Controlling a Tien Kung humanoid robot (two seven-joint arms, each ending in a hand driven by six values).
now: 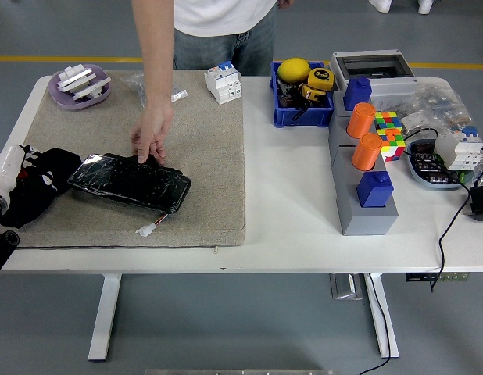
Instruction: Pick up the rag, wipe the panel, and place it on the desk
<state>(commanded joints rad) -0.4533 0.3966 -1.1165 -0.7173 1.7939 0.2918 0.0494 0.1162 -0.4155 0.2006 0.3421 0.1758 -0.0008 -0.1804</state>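
Our left hand [23, 183] sits on the black rag [44, 187], but we cannot tell if it grips. The panel [130, 182] lies just right of our hand, its long side running right. A person's hand [151, 133] touches the panel's far edge.

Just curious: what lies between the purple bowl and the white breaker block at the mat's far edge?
In the head view, a clear plastic bag and the person's forearm lie between purple bowl and white breaker block.

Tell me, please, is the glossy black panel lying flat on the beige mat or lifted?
Flat, apparently: the glossy black panel lies along the beige mat, a person's hand touching its far edge, the black rag at its left end.
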